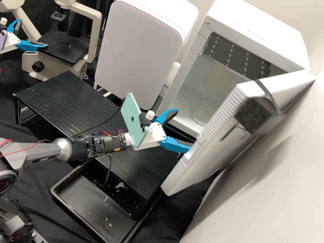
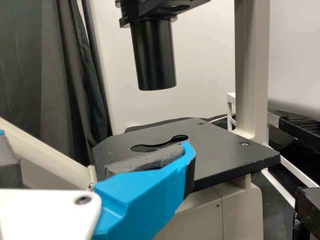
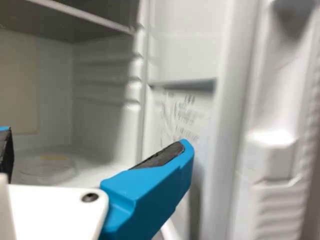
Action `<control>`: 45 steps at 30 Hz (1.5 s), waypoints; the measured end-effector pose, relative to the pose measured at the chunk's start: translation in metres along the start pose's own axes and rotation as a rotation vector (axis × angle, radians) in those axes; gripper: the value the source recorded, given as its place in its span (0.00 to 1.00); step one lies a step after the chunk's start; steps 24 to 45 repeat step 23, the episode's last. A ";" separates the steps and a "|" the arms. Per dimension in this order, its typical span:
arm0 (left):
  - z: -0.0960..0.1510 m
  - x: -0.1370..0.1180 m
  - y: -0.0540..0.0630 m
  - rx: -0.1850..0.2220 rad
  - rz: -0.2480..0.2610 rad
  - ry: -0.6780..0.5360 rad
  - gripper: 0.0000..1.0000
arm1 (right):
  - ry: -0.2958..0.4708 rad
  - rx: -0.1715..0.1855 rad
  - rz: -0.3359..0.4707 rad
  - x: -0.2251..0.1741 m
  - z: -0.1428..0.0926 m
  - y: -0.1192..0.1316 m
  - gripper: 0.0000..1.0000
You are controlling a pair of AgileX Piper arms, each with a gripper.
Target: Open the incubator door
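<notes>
The white incubator (image 1: 256, 37) stands at the back right in the high view, its door (image 1: 216, 145) swung wide and the chamber exposed. My right gripper (image 1: 184, 129) is open in front of the chamber, its lower finger against or just beside the door's free edge; contact cannot be told. In the right wrist view, the right gripper (image 3: 95, 142) has parted fingers, with the door's inner face (image 3: 185, 120) behind one. At the upper left of the high view, my left gripper (image 1: 33, 33) stands open by the microscope; the left wrist view shows the left gripper (image 2: 95, 145) before its stage.
A clear round dish (image 1: 201, 115) lies inside the chamber. A black slatted platform (image 1: 77, 104) and a black tray (image 1: 94, 202) lie around the right arm. The microscope (image 1: 94, 37) and a white rounded device (image 1: 141, 50) stand behind. A dark block (image 1: 254, 114) is strapped to the door.
</notes>
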 end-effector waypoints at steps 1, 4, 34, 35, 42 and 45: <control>0.000 0.000 0.000 0.000 0.000 0.000 1.00 | -0.014 0.010 0.003 0.002 0.001 -0.001 1.00; 0.000 0.000 0.000 0.000 0.000 0.000 1.00 | -0.038 0.022 0.007 0.006 0.003 -0.002 1.00; 0.000 0.000 0.000 0.000 0.000 0.000 1.00 | 0.431 0.334 -0.146 -0.027 -0.007 -0.028 1.00; 0.000 0.000 0.000 0.000 0.000 0.000 1.00 | 0.431 0.334 -0.146 -0.027 -0.007 -0.028 1.00; 0.000 0.000 0.000 0.000 0.000 0.000 1.00 | 0.431 0.334 -0.146 -0.027 -0.007 -0.028 1.00; 0.000 0.000 0.000 0.000 0.000 0.000 1.00 | 0.431 0.334 -0.146 -0.027 -0.007 -0.028 1.00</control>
